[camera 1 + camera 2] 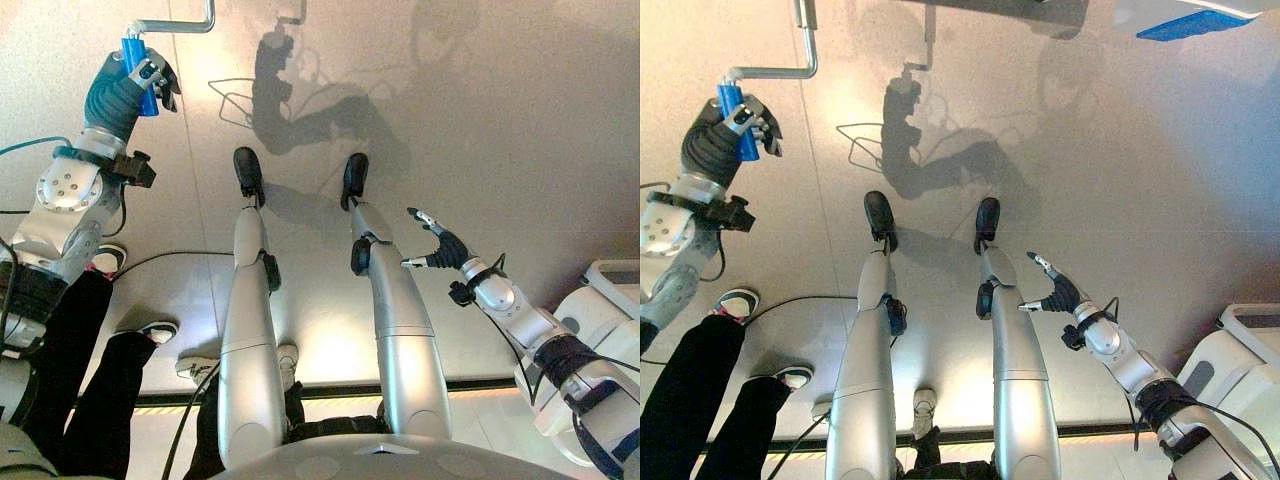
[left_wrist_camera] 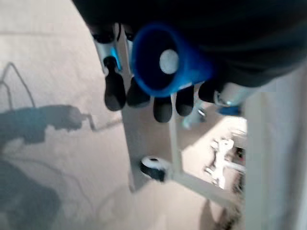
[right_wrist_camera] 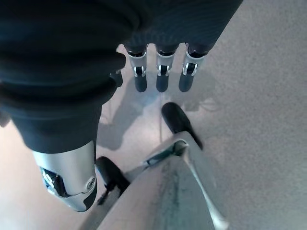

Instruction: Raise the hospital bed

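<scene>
Blue plastic sleeve grip (image 1: 134,62) on the bent silver metal crank handle (image 1: 180,25) of the hospital bed sits at upper left of the head views, well above the floor. Left hand (image 1: 145,78) has its fingers (image 2: 163,108) curled round that grip; left wrist view shows the dark tips wrapped under the blue end cap. Crank rod runs from the grip, bends, and goes up toward the bed frame (image 2: 158,139), white metal with a small castor (image 2: 153,167).

Right hand (image 1: 1055,292) hangs idle at lower right, well apart from the crank, fingers (image 3: 160,79) straight and relaxed, holding nothing.

Handling guess: rigid steel crank, won't flex; the sleeve probably spins on the rod, so a wrapped hold on the blue part is the right spot, not the bare rod. Smooth plastic, may slip if the grasp loosens. Expect steady resistance per turn. A person's dark trouser legs and shoes (image 1: 150,330) stand beside the left arm.
</scene>
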Motion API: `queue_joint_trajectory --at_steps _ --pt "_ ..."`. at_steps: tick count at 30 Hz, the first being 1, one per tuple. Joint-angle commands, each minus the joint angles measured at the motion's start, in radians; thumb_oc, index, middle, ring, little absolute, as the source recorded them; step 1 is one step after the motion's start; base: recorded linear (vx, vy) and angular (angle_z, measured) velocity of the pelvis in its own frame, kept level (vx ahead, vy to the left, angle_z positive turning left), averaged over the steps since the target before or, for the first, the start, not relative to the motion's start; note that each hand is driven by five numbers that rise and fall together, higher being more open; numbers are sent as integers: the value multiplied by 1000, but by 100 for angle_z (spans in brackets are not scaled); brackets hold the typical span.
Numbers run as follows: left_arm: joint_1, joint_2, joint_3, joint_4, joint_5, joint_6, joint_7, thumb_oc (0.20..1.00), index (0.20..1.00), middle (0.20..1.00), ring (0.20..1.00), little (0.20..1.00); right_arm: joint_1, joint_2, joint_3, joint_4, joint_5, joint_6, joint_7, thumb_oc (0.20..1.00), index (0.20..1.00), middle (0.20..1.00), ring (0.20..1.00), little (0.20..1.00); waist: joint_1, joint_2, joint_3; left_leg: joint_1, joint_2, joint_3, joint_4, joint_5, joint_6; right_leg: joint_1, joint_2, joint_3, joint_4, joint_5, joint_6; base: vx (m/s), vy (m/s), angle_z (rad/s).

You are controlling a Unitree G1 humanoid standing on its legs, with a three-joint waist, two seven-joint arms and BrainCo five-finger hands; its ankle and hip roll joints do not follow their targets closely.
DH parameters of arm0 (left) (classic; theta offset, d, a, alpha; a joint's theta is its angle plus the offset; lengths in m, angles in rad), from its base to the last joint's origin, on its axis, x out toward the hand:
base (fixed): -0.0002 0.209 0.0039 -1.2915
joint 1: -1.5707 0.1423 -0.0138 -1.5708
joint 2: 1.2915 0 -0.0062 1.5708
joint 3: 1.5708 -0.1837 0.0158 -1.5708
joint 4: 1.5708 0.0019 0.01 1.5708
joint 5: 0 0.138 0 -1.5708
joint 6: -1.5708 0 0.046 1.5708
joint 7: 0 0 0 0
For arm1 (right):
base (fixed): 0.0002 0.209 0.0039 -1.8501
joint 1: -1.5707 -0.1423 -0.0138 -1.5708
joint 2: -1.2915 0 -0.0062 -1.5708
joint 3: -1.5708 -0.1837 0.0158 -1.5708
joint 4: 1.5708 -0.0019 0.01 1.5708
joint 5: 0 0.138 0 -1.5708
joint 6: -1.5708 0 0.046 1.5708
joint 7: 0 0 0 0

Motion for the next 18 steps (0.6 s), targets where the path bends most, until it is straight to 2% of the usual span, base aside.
queue_joint_trajectory --at_steps 1,8,18 --pt "-21 -11 -6 2 69 -16 10 200 200 200 200 200 56 6 28 5 0 -16 12 1000 1000 1000 1000 1000 -30 -39 -10 68 -54 34 162 -230 49 76 21 18 -160 137 127 1 14 5" --pt "-174 -90 -76 195 83 18 26 200 200 200 200 200 41 19 52 15 16 -13 22 1000 1000 1000 1000 1000 -48 -56 -10 58 -50 32 175 -239 51 71 26 23 -162 138 127 3 14 3" --pt "-326 -212 -108 461 132 66 43 200 200 200 200 200 11 34 87 27 39 -11 31 1000 1000 1000 1000 1000 -70 -80 -10 34 -46 31 200 -254 54 59 33 31 -160 135 127 2 2 -1"
